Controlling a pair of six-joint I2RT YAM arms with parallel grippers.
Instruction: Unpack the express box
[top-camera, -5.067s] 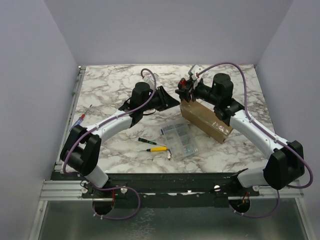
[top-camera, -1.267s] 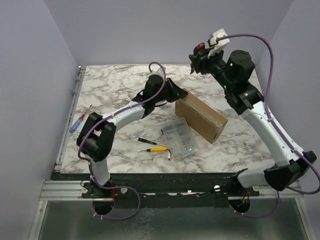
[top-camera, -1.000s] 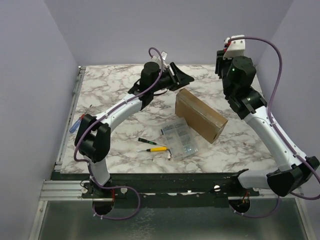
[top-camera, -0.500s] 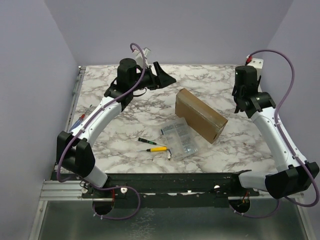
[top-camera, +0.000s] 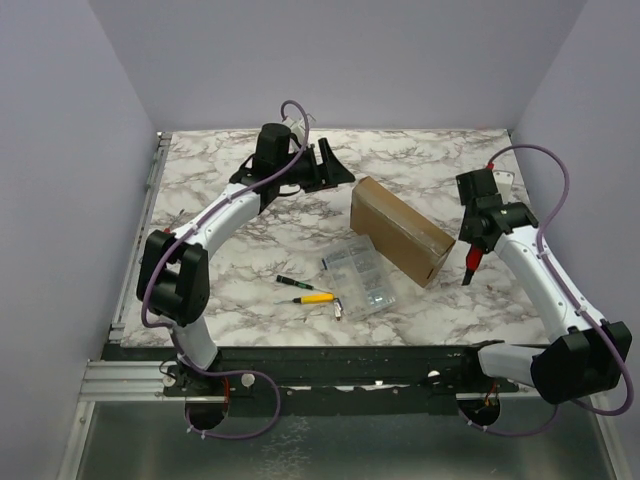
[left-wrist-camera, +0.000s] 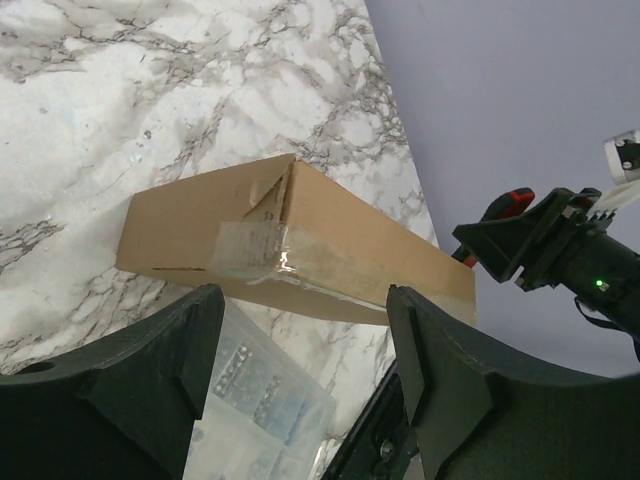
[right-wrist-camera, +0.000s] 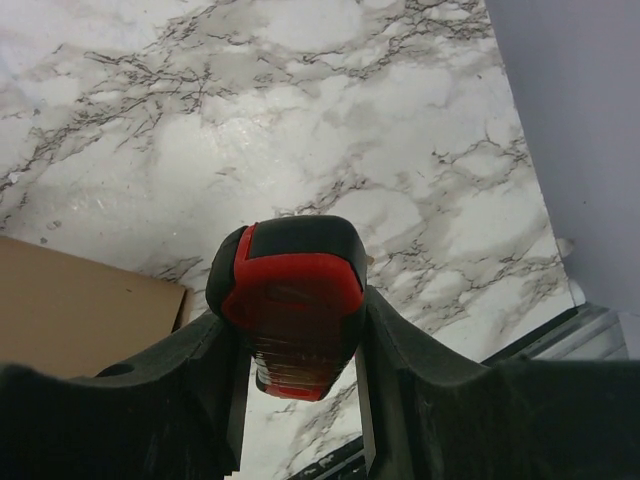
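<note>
The express box, a long, deep brown cardboard box, lies shut and slantwise at mid-table. In the left wrist view clear tape crosses a seam on the express box. My left gripper hovers open and empty just beyond the box's far left corner, facing it. My right gripper hangs at the box's right end, shut on a red and black cutter. In the right wrist view the cutter's handle sits between the fingers, and a box corner shows at the left.
A clear plastic compartment case of small parts lies against the box's near side, also in the left wrist view. A yellow-handled screwdriver and a green-tipped one lie left of it. Purple walls enclose the table.
The right arm came down from high at the back to the box's right end, still holding the cutter. The left arm swung left, then back toward the box, and its jaws widened.
</note>
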